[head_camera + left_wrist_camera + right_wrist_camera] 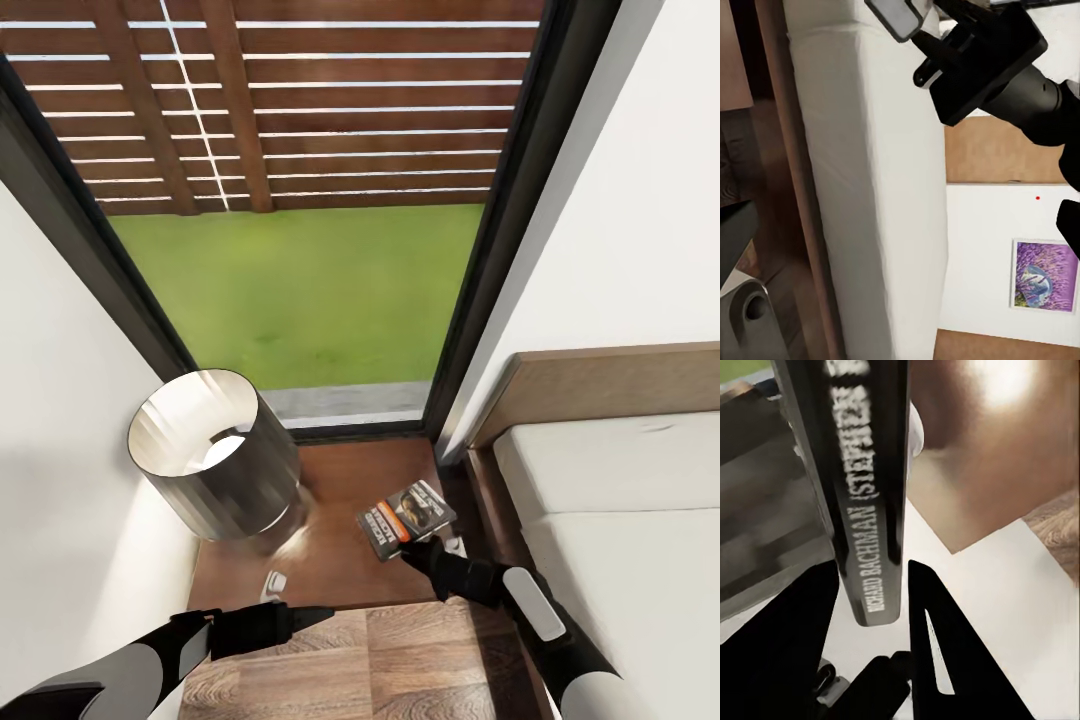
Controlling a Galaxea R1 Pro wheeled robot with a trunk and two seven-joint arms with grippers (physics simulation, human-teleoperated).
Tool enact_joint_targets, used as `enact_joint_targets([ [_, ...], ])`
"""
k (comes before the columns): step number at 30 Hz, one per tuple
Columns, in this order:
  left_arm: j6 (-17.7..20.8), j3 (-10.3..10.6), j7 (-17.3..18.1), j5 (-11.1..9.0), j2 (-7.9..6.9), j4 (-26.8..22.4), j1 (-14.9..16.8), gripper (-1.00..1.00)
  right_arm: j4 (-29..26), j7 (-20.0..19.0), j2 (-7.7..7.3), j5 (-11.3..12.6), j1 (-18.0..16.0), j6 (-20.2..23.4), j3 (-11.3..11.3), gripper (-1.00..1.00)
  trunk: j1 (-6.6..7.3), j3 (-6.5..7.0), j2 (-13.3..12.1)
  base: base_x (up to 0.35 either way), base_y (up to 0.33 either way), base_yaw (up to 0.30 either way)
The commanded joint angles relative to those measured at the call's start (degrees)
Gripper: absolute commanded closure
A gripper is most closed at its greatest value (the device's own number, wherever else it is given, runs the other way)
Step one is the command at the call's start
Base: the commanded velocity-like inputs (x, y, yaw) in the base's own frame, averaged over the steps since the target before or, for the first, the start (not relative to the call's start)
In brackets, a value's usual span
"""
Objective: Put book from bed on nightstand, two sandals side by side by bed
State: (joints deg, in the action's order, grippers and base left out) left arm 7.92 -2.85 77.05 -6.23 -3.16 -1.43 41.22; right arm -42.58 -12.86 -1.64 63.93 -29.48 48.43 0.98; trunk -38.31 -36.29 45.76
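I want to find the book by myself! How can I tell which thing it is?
Look at the tall glass window, then down to the small dark wooden nightstand between it and the bed. Beside the round silver lamp, the right tool holds the book over the nightstand. It is the only thin, flat thing there, dark with an orange band and white lettering.

The small low glossy dark brown wooden nightstand point(340, 520) stands between the white wall on the left and the large low dark-framed bed with its pale mattress point(620, 540) on the right, its back edge against the tall dark-framed glass window point(300, 290). A grey cylindrical lamp shade point(215, 455) sits at its left back corner. The thin dark paperback book point(405, 517) is at its right edge, near the front corner. Wood-plank floor point(400, 660) lies before its front edge.
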Motion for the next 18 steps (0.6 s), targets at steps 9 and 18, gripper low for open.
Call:
enact_joint_targets([
  [9,0.60,-0.23,0.18,0.08,0.00,-0.01,0.00,-1.00,1.18,-0.20,0.13,0.41,-0.05,0.17,0.16,1.00,-0.01,-0.04,0.04,0.000,0.000,0.000],
  [18,0.60,-0.23,0.12,0.10,0.00,0.00,0.00,-1.00,1.18,-0.32,0.15,0.40,-0.05,0.17,0.16,1.00,-0.01,-0.04,0.04,0.000,0.000,0.000],
])
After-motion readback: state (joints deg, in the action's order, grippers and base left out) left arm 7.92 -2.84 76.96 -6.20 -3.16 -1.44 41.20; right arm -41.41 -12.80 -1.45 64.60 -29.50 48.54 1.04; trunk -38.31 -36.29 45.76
